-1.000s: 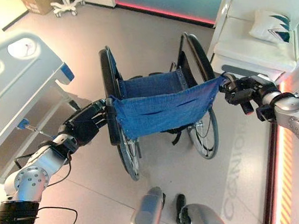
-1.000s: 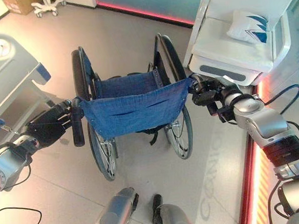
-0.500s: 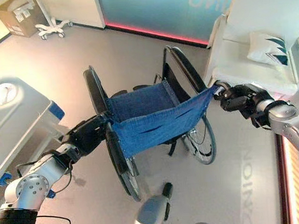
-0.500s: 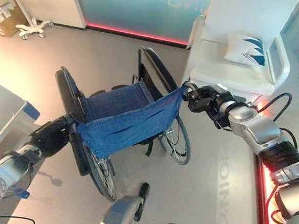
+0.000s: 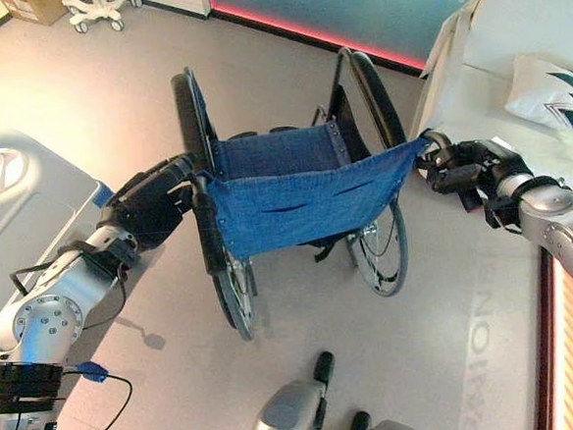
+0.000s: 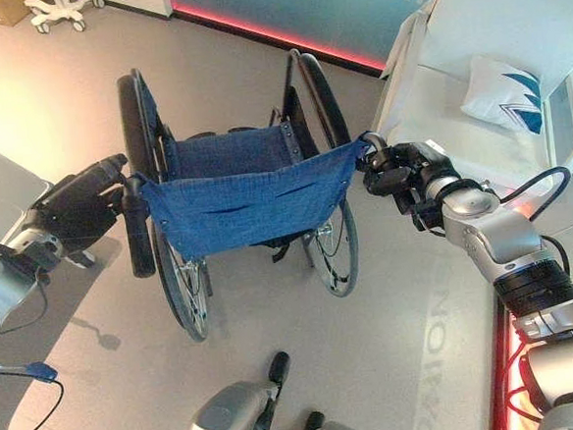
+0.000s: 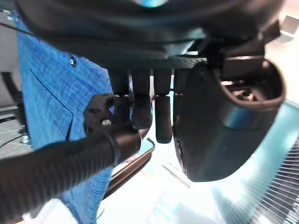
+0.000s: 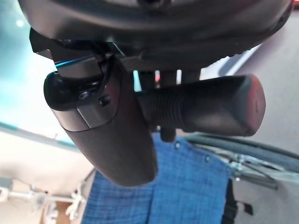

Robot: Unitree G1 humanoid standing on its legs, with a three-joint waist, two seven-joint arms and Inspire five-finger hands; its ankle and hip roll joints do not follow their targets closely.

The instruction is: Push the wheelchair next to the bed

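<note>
The wheelchair [image 5: 300,199], with a blue denim seat and back and black wheels, stands on the floor in front of me. Its right wheel is close to the white bed [image 5: 524,31] on the right. My left hand [image 5: 148,205] reaches the top of the left push handle [image 5: 209,235]. Its fingers [image 7: 140,102] lie straight against the ribbed black grip [image 7: 60,163]. My right hand [image 5: 460,168] is shut on the right push handle [image 8: 201,105], thumb [image 8: 117,135] across it.
A pillow [image 5: 551,93] with a dark pattern lies on the white bed. A second bed's grey-white end board [image 5: 21,209] stands on the left, near my left arm. A wheeled stand base [image 5: 100,7] is far back, below a wall with a red light strip [image 5: 323,37].
The whole picture has shifted, so the camera has moved. Both hands stay at the push handles and the wheelchair stays beside the white bed.
</note>
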